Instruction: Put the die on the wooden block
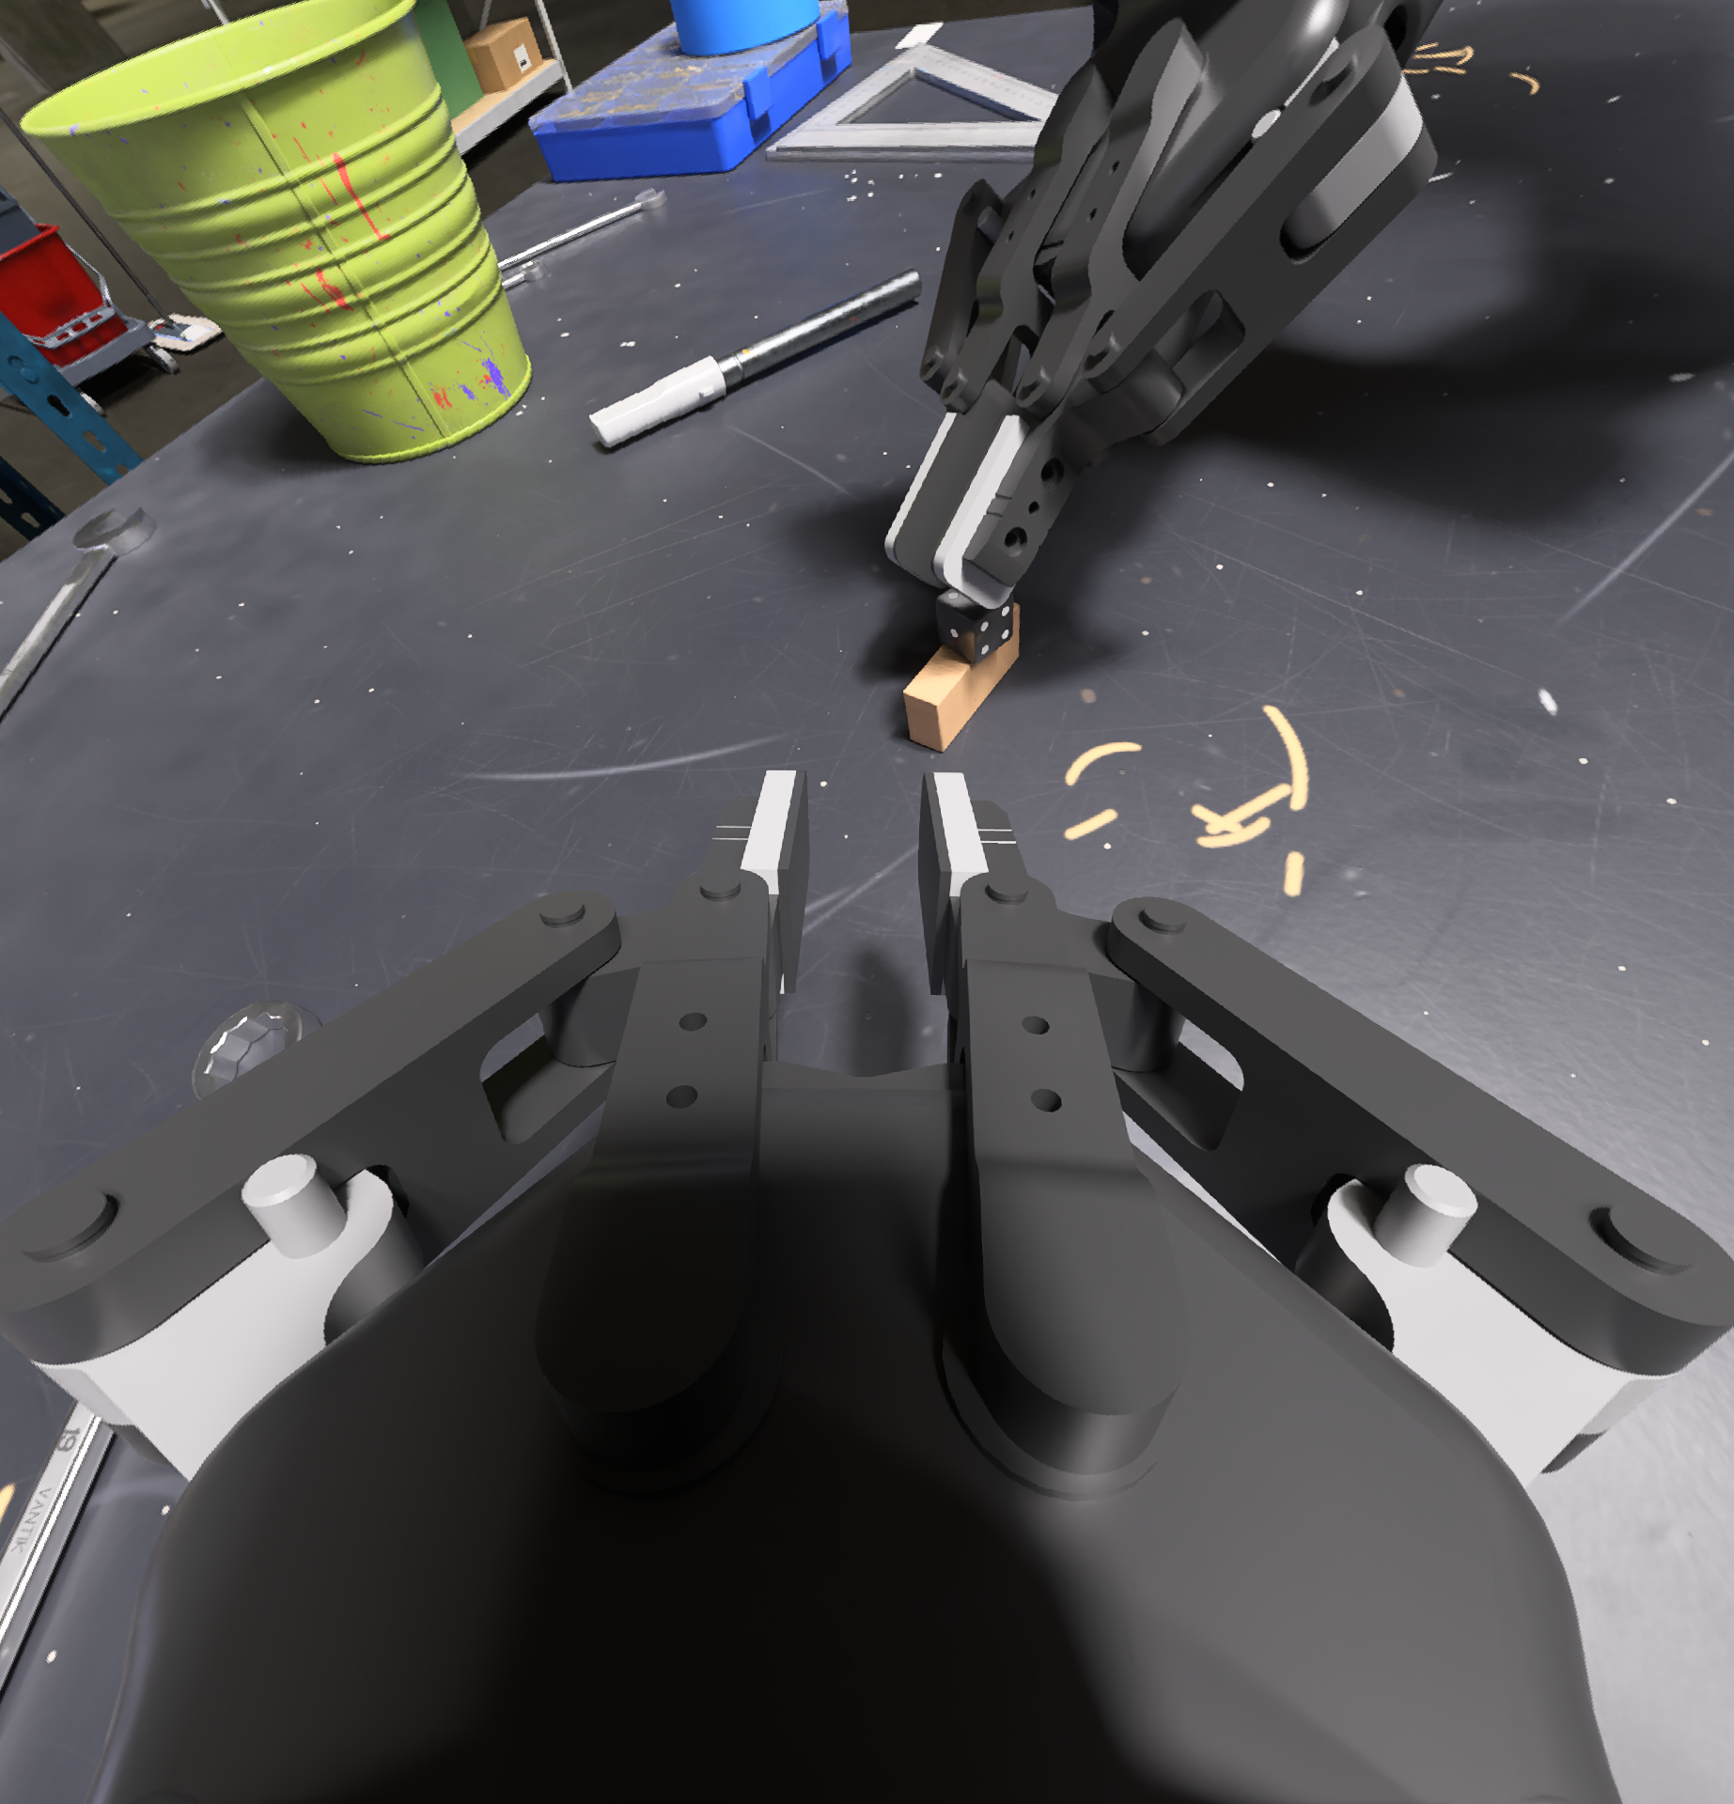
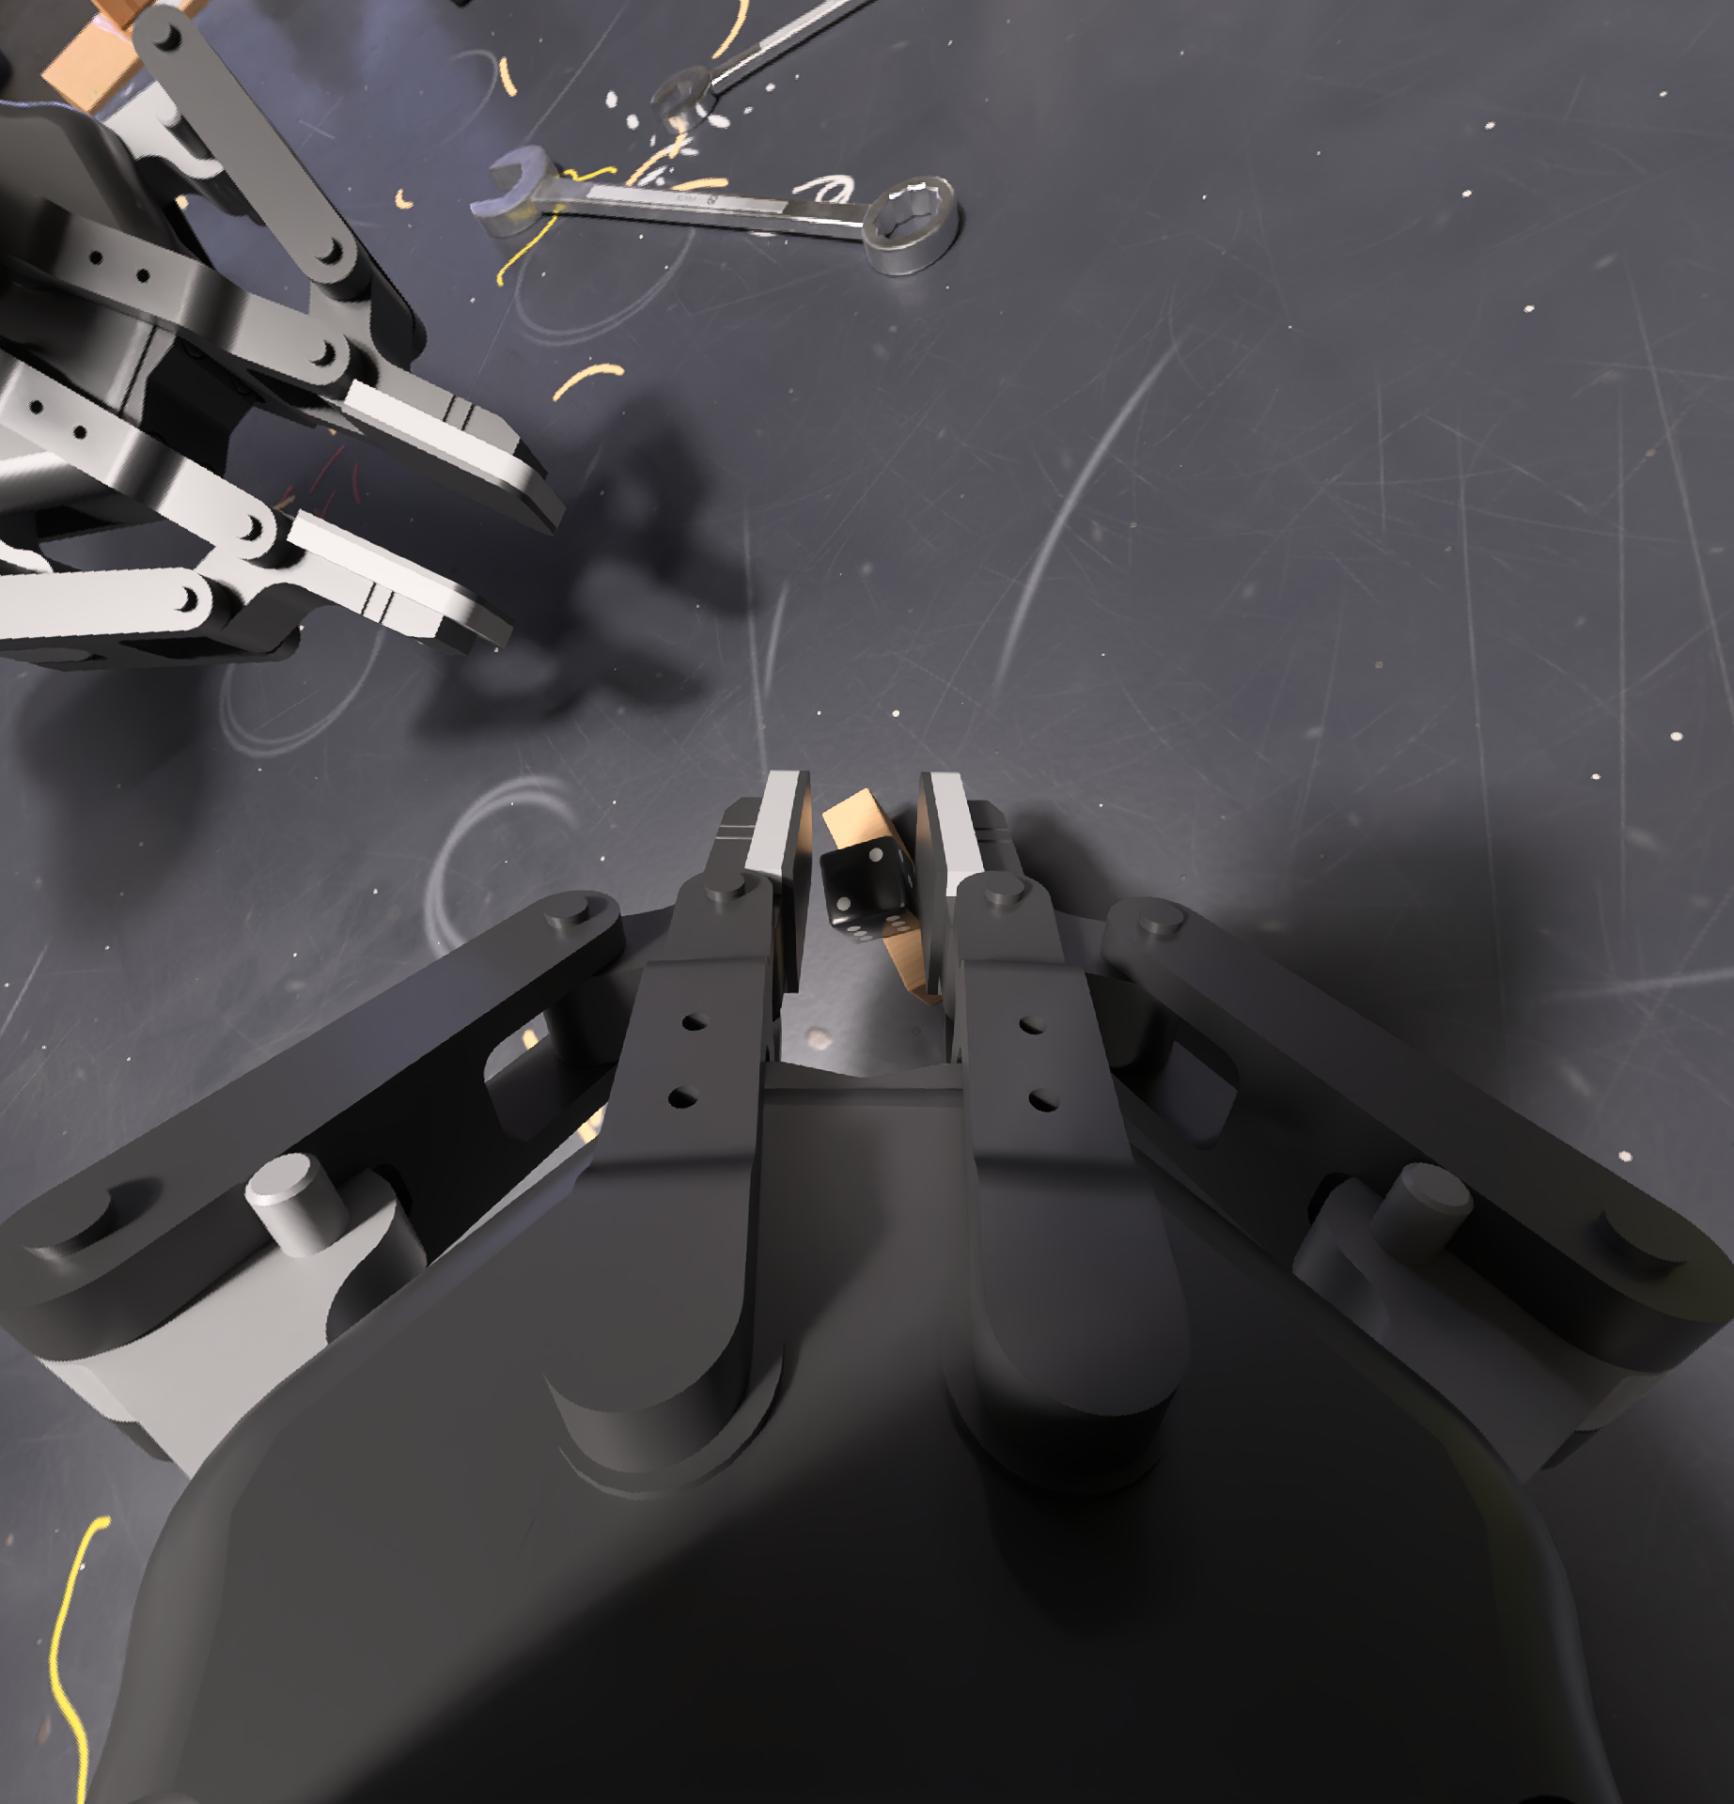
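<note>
Right pincer (image 2: 863, 859): poised over the wooden block (image 2: 855, 816), pointing steeply down, fingers parted by a small gap. The die (image 2: 865, 888) sits between them; a gap shows on the left side of the die, while contact on the other side cannot be told. From the left wrist view, the right pincer (image 1: 970, 586) has its fingertips just at the top of the die (image 1: 978, 630).

Die: black with white pips, resting on the far end of the wooden block (image 1: 950, 695), slightly tilted against it.

Wooden block: pale tan, oblong, lying flat on the surface (image 1: 453, 683).

Left pincer (image 1: 863, 830): partly open, holding nothing, hovering above the surface just short of the block. In the right wrist view it (image 2: 526, 566) appears at upper left, well apart from the die.

Surface: dark grey, scratched, marked with yellow scribbles (image 1: 1224, 800).

Other items:
- Green bucket (image 1: 296, 234), paint-spattered, upright, far left.
- Marker-like tool (image 1: 745, 361), white cap and dark metal barrel, lying between bucket and right pincer.
- Blue case (image 1: 687, 117), far edge, with a blue cylinder standing on it.
- Metal set square (image 1: 921, 107), beside the case.
- Combination wrench (image 2: 726, 210), lying flat beyond the left pincer.
</note>
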Controlling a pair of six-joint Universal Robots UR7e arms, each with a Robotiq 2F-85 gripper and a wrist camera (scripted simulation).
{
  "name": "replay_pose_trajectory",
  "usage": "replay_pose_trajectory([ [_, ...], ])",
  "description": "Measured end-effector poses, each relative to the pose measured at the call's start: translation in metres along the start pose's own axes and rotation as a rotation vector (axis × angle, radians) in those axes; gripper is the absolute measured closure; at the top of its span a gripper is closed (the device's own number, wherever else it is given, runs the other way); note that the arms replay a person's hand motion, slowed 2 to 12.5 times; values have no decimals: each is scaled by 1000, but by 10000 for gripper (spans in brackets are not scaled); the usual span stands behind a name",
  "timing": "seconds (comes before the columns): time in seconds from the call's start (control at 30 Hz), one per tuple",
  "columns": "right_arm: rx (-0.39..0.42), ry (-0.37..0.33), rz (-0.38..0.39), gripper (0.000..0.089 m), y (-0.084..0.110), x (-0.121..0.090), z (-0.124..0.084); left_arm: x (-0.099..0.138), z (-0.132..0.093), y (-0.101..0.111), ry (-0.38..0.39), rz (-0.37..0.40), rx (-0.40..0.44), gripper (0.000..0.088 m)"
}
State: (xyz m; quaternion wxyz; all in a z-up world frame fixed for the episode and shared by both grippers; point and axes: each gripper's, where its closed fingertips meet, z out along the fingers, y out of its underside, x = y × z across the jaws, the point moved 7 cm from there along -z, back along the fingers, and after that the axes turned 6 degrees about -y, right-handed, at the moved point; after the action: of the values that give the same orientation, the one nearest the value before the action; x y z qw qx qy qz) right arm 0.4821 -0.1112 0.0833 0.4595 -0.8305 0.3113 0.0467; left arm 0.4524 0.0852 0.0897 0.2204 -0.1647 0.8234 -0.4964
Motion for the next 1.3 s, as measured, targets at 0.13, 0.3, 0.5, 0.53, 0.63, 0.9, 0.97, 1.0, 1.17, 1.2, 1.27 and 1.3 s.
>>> replay_pose_trajectory([
  [0.13,7,8,-1,691,0,-1,-3,0,0,0,0,-1,-1,674],
  [0.3,19,21,-1,693,0,-3,-6,0,0,0,-1,-1,0,675],
  [0.5,24,45,-6,704,1,-6,-9,0,0,0,-1,0,0,675],
  [0.53,23,50,-9,707,1,-6,-9,0,0,0,-1,1,0,675],
  [0.63,20,62,-22,714,3,-8,-10,0,0,0,-2,1,0,675],
  [0.9,-24,88,-97,731,7,-16,-12,-1,-1,0,-5,1,2,676],
  [0.97,-49,102,-128,736,10,-17,-12,-1,-1,0,-6,1,3,676],
  [1.0,-62,111,-145,738,11,-18,-12,-1,-1,0,-7,1,3,676],
  [1.17,-133,160,-242,748,17,-23,-14,-1,-1,-1,-8,-1,5,677],
  [1.2,-147,170,-259,748,19,-24,-15,-1,-1,-1,-9,-2,6,677],
  [1.27,-176,188,-291,748,22,-26,-16,-1,-1,0,-9,-2,6,677],
  [1.3,-188,194,-305,748,23,-27,-16,-1,-1,0,-9,-3,5,677],
])
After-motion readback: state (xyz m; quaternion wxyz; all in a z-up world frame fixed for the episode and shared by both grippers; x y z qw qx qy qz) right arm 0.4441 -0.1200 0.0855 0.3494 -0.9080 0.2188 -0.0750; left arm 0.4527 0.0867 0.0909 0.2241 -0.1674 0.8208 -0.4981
